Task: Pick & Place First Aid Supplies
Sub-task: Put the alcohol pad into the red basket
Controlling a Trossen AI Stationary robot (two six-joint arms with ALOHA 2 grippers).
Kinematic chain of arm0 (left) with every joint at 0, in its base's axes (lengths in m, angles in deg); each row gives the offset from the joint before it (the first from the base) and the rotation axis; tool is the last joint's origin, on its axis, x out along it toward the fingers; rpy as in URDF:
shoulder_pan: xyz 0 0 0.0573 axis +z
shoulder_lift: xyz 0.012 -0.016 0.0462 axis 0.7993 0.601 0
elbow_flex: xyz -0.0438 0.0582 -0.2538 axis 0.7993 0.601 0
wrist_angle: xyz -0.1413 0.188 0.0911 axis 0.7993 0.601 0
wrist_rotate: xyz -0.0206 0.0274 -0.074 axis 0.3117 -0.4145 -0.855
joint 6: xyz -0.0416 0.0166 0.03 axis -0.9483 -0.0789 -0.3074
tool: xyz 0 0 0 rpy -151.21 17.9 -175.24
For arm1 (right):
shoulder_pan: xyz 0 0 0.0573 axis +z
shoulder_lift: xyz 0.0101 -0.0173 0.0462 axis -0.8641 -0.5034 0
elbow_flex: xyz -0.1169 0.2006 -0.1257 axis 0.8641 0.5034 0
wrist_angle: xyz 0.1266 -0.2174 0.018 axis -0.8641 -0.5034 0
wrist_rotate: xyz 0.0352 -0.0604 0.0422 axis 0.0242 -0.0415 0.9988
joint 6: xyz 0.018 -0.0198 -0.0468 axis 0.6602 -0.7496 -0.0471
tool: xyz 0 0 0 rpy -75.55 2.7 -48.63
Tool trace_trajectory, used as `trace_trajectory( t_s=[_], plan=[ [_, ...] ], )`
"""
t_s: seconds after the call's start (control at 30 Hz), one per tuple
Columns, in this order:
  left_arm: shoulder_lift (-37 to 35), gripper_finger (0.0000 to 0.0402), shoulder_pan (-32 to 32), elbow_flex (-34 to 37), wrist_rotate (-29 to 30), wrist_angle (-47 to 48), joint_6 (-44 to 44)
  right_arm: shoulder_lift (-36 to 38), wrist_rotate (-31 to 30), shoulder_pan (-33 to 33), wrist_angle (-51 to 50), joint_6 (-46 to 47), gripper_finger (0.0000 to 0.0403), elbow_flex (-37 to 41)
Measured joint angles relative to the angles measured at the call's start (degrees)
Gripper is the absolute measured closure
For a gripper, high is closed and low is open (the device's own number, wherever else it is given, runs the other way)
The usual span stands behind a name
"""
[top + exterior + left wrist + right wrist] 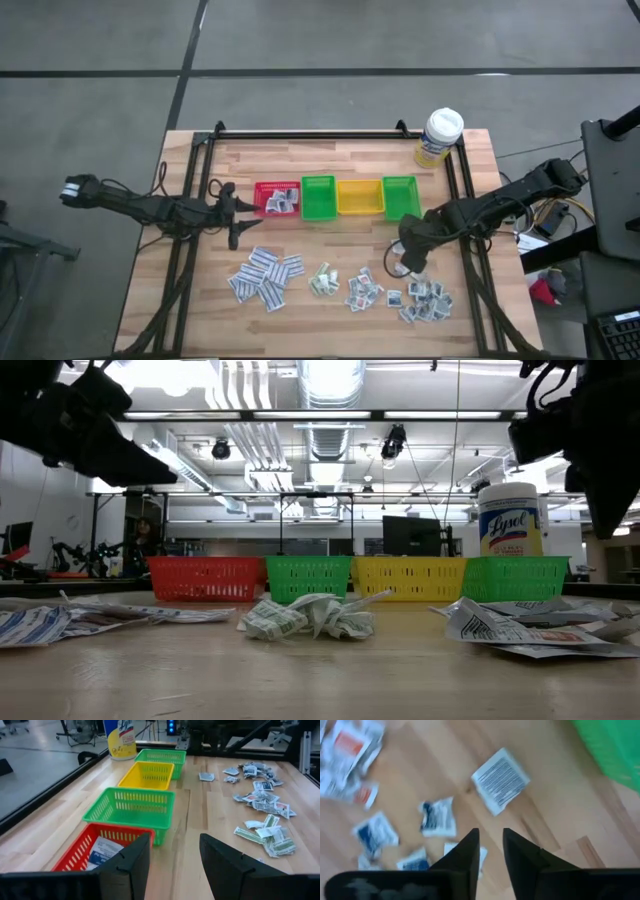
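Observation:
Several small white printed packets lie flat on the wooden table in loose piles (265, 275), (322, 280), (365, 290), (425, 300). Some more lie inside the red bin (277, 198). My right gripper (405, 262) hovers above the right-hand piles, pointing down, with a narrow gap between its fingers (491, 845) and nothing in it. Below it lie a squarish grey-printed packet (501, 780) and blue-printed ones (437, 817). My left gripper (232, 215) is open (172, 865) and empty, just left of the red bin (102, 852), level above the table.
A row of bins sits across the table's middle: red, green (318, 197), yellow (359, 196), green (400, 196). A white-capped bottle with a yellow label (440, 137) stands at the far right corner. A black metal frame (310, 133) borders the table.

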Motion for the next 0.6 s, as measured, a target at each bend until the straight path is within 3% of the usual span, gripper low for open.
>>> trace_trajectory(
  t_s=[0.13,0.6],
  plan=[
    [-0.1,0.0231,0.0,0.0,-1.1,-0.5,0.8,-0.5,-1.5,0.0,0.1,9.1,0.029,0.1],
    [-0.1,0.0232,0.0,0.4,-2.7,-0.7,0.8,-10.9,-2.0,0.0,1.6,18.8,0.0236,0.1]
  ],
)
